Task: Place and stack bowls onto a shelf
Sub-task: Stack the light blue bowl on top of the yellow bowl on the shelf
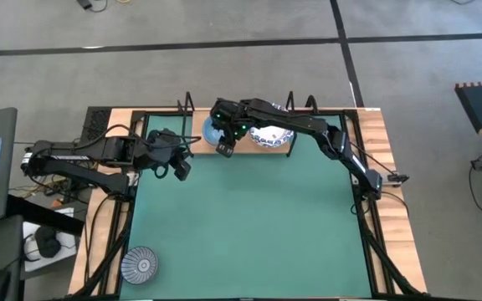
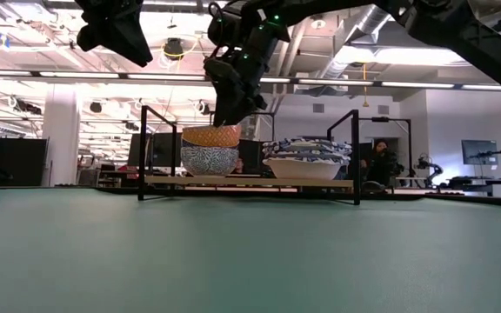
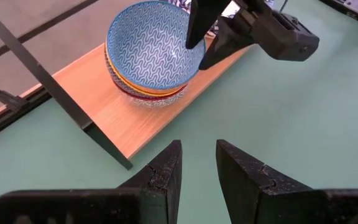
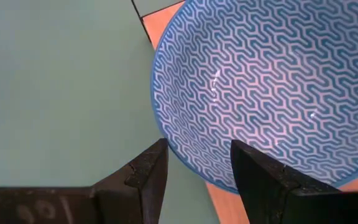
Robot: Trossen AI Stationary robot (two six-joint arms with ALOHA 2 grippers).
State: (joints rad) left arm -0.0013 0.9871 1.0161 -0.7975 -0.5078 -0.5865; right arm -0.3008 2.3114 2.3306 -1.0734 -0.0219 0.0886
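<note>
Your right tool (image 1: 225, 149) spread, empty, just above three nested small bowls (image 3: 149, 59) on the shelf (image 3: 120, 118), wide bowls (image 2: 304, 158) stacked beside, one patterned bowl (image 1: 139, 265) far off, left tool (image 3: 197, 163) parted, empty.

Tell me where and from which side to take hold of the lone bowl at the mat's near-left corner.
Grip the grey-blue patterned bowl by its rim, coming straight down from above. It sits upright and open on the green mat, nothing crowding it, so one finger can slip inside and one outside the wall. The left tool, open and empty, is likely the nearer.
</note>
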